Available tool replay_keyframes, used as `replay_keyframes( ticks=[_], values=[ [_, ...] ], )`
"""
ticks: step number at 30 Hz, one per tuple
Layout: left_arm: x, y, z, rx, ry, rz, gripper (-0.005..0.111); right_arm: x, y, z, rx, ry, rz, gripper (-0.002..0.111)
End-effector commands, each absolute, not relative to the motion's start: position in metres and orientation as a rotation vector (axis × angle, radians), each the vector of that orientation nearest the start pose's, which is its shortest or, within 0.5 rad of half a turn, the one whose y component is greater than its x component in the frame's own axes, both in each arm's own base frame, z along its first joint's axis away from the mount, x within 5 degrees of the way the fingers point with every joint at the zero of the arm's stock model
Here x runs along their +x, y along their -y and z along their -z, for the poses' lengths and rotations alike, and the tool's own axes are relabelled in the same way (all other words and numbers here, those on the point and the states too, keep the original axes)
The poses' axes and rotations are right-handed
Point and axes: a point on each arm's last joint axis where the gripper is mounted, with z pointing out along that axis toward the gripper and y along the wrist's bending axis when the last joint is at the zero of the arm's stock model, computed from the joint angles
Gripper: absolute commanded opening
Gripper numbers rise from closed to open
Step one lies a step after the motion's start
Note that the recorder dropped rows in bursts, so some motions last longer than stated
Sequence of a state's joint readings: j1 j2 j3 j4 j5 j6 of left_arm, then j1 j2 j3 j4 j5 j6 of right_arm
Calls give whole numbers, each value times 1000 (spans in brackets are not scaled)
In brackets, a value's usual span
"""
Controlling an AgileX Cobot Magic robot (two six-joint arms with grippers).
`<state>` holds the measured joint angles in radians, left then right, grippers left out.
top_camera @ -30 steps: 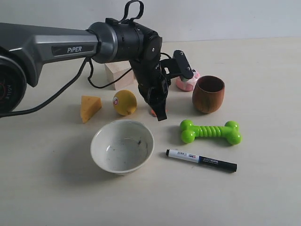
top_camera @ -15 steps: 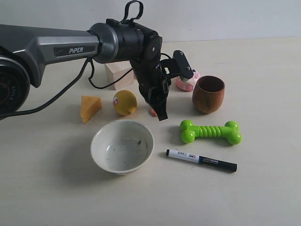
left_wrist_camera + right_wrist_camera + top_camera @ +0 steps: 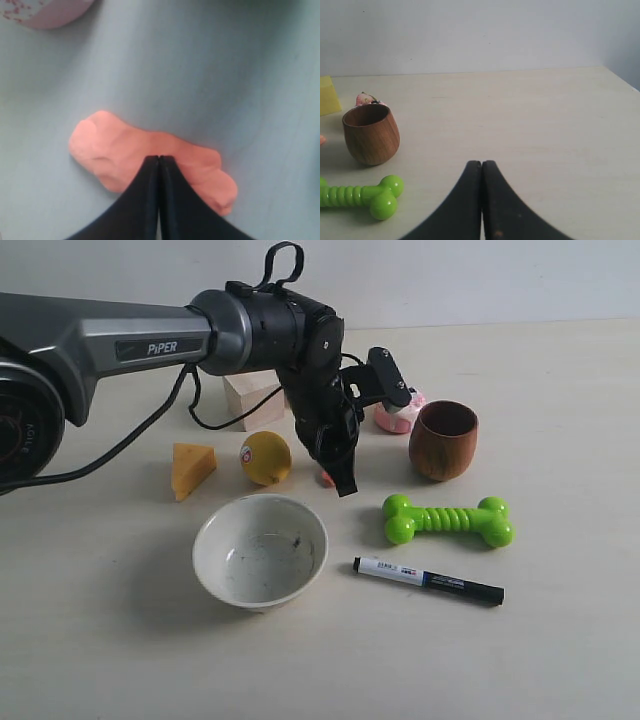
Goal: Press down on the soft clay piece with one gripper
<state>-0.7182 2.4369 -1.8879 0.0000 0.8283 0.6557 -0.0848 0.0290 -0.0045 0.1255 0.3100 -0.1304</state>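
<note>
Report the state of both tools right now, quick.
Left tool: closed, holding nothing, tips right at the soft clay piece.
Right tool: closed, holding nothing.

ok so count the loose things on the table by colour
yellow: 2, cheese wedge, lemon
wood: 2, block, cup
pink or salmon: 2, cake toy, soft clay piece
green: 1, bone toy
white: 1, bowl
black-and-white: 1, marker
total: 9

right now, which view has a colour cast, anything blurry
Left wrist view: a bluish cast turns the table grey-blue; the salmon-orange clay lump looks slightly soft. Exterior view: natural beige, sharp, faint shadow left of the white bowl. Right wrist view: natural colours, black right hand slightly blurred.
</note>
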Motion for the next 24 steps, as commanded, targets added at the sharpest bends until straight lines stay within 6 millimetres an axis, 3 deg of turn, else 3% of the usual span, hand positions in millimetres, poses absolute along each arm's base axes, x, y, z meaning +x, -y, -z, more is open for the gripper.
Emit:
replay_keyframes(
  ticks=[1,21,24],
  values=[
    [368,325,-53,1856,-2316,53,0,56,1,-185,41,-1806,32,0],
    [369,326,-53,1836,-2311,55,0,56,1,-185,41,-1806,32,0],
    [368,325,-53,1842,-2319,55,5,56,1,-185,41,-1806,32,0]
  ],
)
